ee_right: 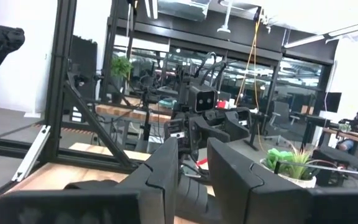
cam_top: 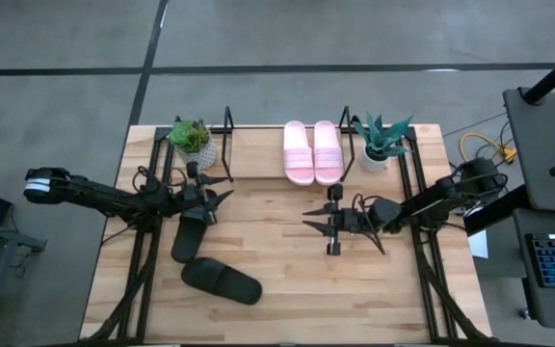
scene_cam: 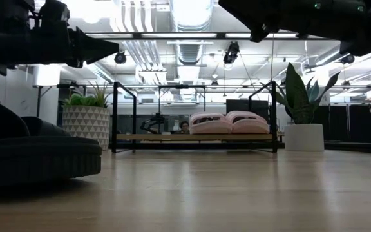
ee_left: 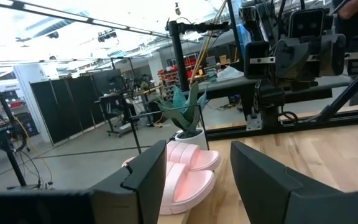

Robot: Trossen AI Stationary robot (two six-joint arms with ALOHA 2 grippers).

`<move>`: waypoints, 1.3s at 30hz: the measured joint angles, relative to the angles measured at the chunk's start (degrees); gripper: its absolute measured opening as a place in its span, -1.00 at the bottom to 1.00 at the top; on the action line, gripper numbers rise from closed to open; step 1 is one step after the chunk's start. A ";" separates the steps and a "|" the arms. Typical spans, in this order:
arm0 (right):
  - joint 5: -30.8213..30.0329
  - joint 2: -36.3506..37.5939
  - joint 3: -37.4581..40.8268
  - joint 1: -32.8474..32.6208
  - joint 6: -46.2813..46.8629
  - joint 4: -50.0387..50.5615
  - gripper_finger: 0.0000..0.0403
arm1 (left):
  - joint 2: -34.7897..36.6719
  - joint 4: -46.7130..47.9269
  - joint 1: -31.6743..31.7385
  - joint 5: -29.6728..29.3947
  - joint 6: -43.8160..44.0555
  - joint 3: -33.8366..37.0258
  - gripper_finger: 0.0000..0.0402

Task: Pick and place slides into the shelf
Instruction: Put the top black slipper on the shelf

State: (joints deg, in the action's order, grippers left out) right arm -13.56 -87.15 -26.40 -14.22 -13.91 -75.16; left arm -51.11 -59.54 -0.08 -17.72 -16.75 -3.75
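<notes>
Nearest me, two black slides (cam_top: pixel 205 253) lie on the counter (cam_top: pixel 277 289); the pink pair (cam_top: pixel 312 152) sits in the shelf (cam_top: pixel 258 130). They look light, rubbery, best pinched across the strap. My left claw (cam_top: pixel 222 190) hangs parted and empty over one black slide; my right claw (cam_top: pixel 308 218) is slightly parted, empty.

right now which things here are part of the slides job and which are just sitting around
Part of the job:
- two pale pink slide sandals, already on the rack
- two matte black slide sandals, one under the left arm, one nearer the front edge
- low black metal-rod shelf

Just sitting around:
- small leafy plant in a patterned pot
- spiky plant in a white pot
</notes>
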 joint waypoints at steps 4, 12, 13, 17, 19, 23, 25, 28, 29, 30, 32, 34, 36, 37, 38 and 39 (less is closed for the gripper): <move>0.00 0.00 -0.47 0.00 0.00 -0.05 -0.58 | -0.24 0.02 0.00 -0.02 0.00 0.03 -0.18; 0.00 0.00 -0.61 0.00 0.00 -0.02 -0.61 | -0.11 0.01 0.00 -0.04 0.00 0.03 -0.18; 0.00 0.00 -0.61 0.00 0.00 -0.03 -0.62 | -0.13 0.01 0.00 -0.04 0.00 0.03 -0.18; 0.00 0.00 -0.61 0.00 -0.02 -0.02 -0.65 | -0.24 0.01 0.00 -0.07 0.31 0.03 -0.18; 0.00 0.00 -0.61 0.00 0.00 -0.02 -0.66 | -0.24 0.16 0.00 -0.07 2.28 0.05 -0.18; -0.01 0.00 -0.61 0.00 -0.01 -0.04 -0.65 | 0.04 3.21 0.00 -0.10 4.23 -0.42 -0.18; 0.00 0.00 -0.61 0.00 -0.01 -0.02 -0.63 | 0.41 6.86 0.00 -0.10 5.08 -1.05 -0.18; 0.00 0.00 -0.61 0.00 -0.02 -0.03 -0.61 | 1.40 15.82 0.00 -0.11 8.57 -3.36 -0.18; 0.00 0.00 -0.61 0.00 -0.01 -0.04 -0.60 | 1.80 19.66 0.00 -0.09 9.35 -4.65 -0.18; 0.00 0.00 -0.61 0.00 -0.02 -0.02 -0.59 | 2.30 24.02 0.00 -0.02 10.15 -6.05 -0.18; 0.00 0.00 -0.61 0.00 0.00 -0.04 -0.58 | 3.23 33.25 0.00 0.00 10.49 -9.13 -0.18; 0.00 0.00 -0.61 -0.02 -0.01 -0.04 -0.58 | 3.99 42.65 -0.02 0.02 10.49 -12.78 -0.18; 0.00 0.00 -0.61 -0.02 -0.02 -0.03 -0.57 | 4.52 51.00 -0.11 0.09 10.58 -16.40 -0.18; 0.00 0.00 -0.61 -0.02 -0.03 0.05 -0.57 | 4.67 55.01 -0.24 0.33 10.76 -18.13 -0.18; -0.01 0.00 -0.61 -0.02 -0.04 0.30 -0.58 | 4.82 58.66 -0.51 0.78 11.61 -19.67 -0.18; 0.00 0.00 -0.61 -0.02 -0.07 0.84 -0.58 | 4.87 62.03 -0.87 1.44 12.66 -21.20 -0.18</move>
State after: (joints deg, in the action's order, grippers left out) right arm -13.56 -87.15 -27.00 -14.24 -13.98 -74.32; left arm -46.24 2.49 -0.94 -16.28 -4.09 -24.96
